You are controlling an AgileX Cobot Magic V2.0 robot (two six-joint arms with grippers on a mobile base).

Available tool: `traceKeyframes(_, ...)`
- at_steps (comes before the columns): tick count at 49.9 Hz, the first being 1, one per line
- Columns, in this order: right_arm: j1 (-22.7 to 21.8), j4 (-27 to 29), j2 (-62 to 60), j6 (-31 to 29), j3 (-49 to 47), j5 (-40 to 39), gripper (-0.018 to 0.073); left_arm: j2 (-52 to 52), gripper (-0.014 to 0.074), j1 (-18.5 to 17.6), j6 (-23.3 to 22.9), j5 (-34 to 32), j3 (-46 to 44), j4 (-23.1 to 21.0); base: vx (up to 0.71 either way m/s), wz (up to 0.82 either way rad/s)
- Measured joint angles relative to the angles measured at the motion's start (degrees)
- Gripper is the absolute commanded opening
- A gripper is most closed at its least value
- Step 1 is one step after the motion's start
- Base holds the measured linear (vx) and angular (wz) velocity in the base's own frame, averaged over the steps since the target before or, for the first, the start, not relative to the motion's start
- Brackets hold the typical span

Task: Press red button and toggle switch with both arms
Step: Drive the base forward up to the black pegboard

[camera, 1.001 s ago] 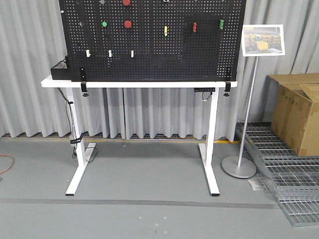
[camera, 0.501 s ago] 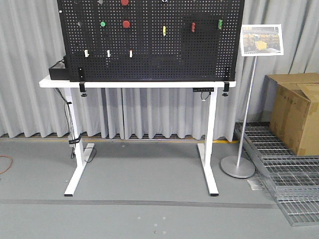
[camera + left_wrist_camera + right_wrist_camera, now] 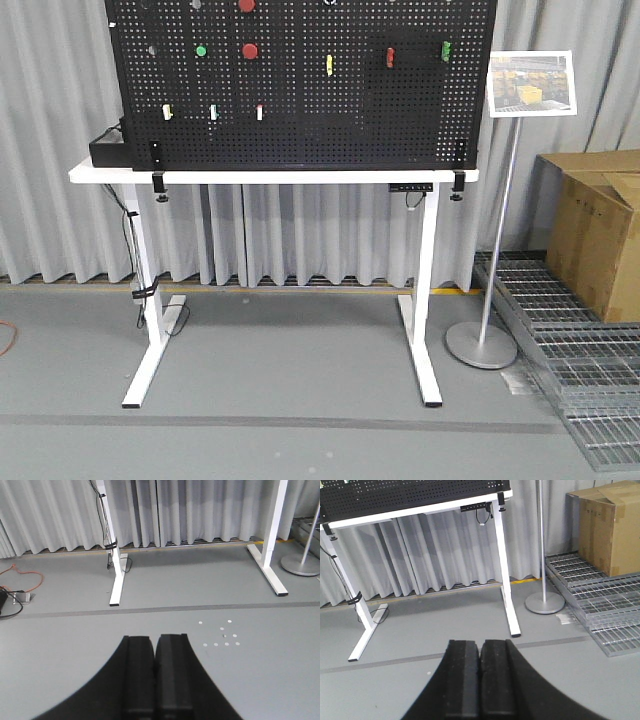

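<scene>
Two grippers, both closed tight on nothing. The left gripper (image 3: 156,680) has its black fingers pressed flat together above bare grey floor. The right gripper (image 3: 480,680) looks the same, pads touching with no gap. Both are well apart from the board.

The black pegboard (image 3: 300,90) stands upright on a white table (image 3: 440,175) in front of grey curtains. The red button (image 3: 249,50) sits toward eleven o'clock on the board. A green button (image 3: 201,51) is near it at its nine o'clock, and a second red disc (image 3: 246,5) at its twelve o'clock is cut by the top of the frame. A yellow lever (image 3: 329,64) lies at the button's three o'clock. Three small white switches (image 3: 213,112) line up in a row below it, at about seven o'clock. The toggle switch is too small for me to pick out from here.

At the table's three o'clock stand a sign on a pole (image 3: 531,84) and a cardboard box (image 3: 598,230).
</scene>
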Motion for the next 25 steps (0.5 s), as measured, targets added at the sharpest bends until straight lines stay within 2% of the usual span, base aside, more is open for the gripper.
traceKeyframes(25, 0.00, 0.00, 0.00, 0.00, 0.00, 0.00, 0.0000, 0.00, 0.0002, 0.00, 0.00, 0.00, 0.00, 0.00, 0.27, -0.01)
